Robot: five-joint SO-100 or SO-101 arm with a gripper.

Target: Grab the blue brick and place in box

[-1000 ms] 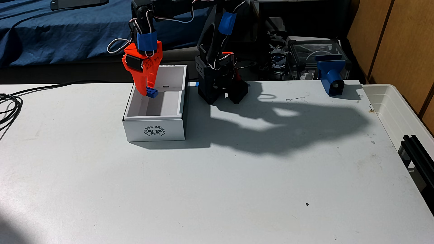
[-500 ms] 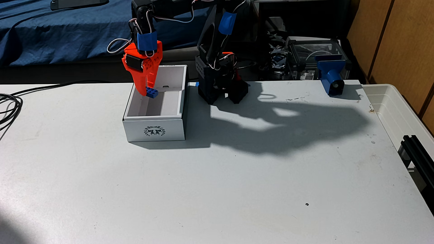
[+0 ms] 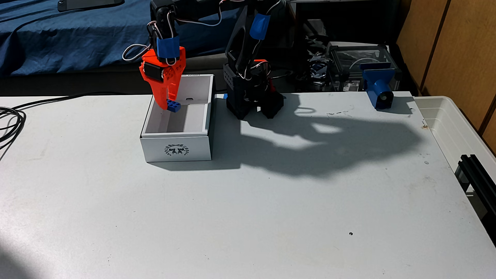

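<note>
In the fixed view the small dark-blue studded brick hangs over the far left part of the open white box, a little above its floor. My orange gripper points straight down from above and is shut on the blue brick, which sticks out to the right of the fingertips. The box stands on the white table to the left of the arm's black base and shows a dark wreath emblem on its near short side.
The arm's black base stands right of the box at the table's far edge. A blue plastic clamp sits at the far right, a translucent white bin beyond the right edge. Black cables lie at the left.
</note>
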